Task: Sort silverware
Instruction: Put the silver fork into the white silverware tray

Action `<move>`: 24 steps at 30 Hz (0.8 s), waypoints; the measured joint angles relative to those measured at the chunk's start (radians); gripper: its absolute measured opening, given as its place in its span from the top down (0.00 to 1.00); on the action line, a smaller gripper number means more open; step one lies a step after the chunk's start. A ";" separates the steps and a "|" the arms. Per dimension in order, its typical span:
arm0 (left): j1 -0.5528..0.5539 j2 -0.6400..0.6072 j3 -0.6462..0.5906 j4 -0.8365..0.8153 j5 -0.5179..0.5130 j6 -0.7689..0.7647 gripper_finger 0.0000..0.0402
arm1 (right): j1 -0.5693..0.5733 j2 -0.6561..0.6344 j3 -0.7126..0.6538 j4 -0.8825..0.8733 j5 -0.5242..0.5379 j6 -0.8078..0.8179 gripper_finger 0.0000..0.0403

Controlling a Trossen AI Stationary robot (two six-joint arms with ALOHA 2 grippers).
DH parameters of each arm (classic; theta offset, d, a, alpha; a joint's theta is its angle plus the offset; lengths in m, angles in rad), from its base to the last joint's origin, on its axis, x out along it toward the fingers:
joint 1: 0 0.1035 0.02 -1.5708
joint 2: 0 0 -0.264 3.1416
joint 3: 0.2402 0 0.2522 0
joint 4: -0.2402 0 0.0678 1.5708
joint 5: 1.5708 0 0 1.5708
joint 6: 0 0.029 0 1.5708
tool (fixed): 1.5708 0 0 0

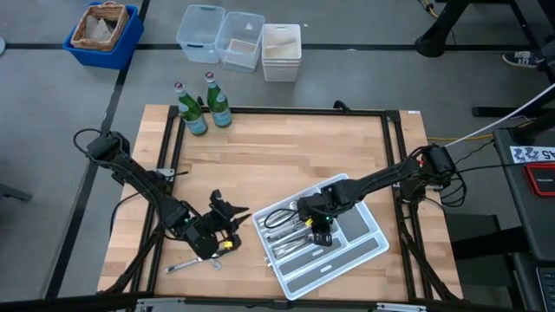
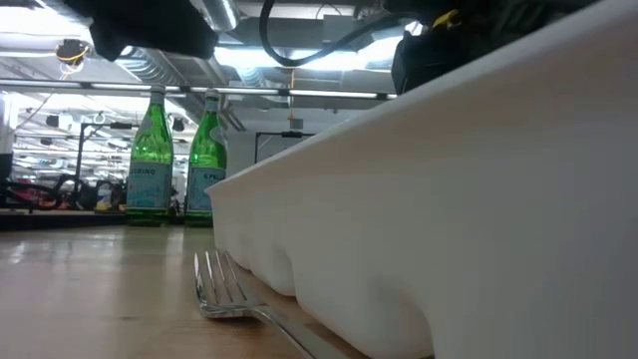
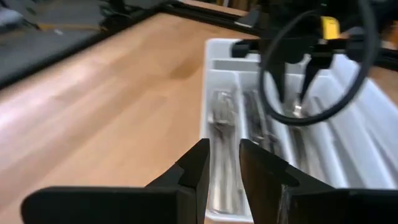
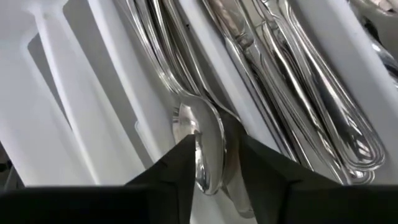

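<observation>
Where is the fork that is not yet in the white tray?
In the high view, the fork lies on the wooden table near its front edge, right against the left edge of the white tray.

Shiny silver silverware [image 1: 290,227] fills a white divided tray [image 1: 364,251] on a pale striped wooden table [image 1: 286,156]. Beyond the tray stand two green glass bottles [image 1: 203,107] with red caps; farther off, a blue bin [image 1: 102,36].
</observation>
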 joint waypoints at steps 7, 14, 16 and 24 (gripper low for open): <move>0.020 0.000 0.000 0.117 0.165 0.110 0.81 | 0.000 0.000 0.000 0.000 -0.041 0.000 0.68; 0.132 0.028 0.001 0.319 0.502 0.335 0.81 | 0.000 -0.001 0.056 -0.084 -0.061 -0.003 0.68; 0.164 0.046 0.001 0.349 0.604 0.388 0.81 | 0.000 -0.001 0.097 -0.144 -0.057 -0.028 0.68; 0.230 0.139 0.001 0.472 0.904 0.467 0.80 | 0.000 -0.002 0.286 -0.344 -0.008 -0.138 0.67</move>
